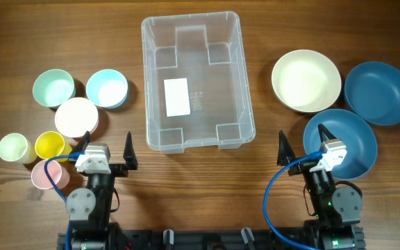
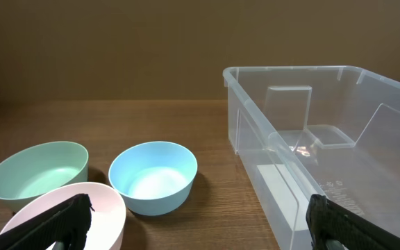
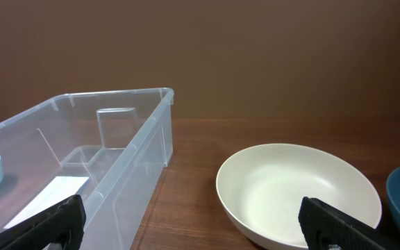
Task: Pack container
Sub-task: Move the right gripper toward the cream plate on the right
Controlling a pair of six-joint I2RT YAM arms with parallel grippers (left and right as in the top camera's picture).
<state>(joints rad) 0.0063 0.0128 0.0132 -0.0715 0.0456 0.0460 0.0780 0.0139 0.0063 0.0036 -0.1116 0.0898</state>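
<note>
A wooden table (image 1: 200,201) of dark brown, streaky grain fills the whole overhead view, with a swirl in the grain toward 8 o'clock. In both wrist views a plain, flat brown wall (image 2: 117,48) rises behind the table's far edge at 12 o'clock. The light is soft and even, without hard shadows.

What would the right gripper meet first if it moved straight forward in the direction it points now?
Probably the cream bowl, lying ahead and to the right of the open right gripper; the container sits off to its left. Height is unclear, so it might pass over the rim.
</note>
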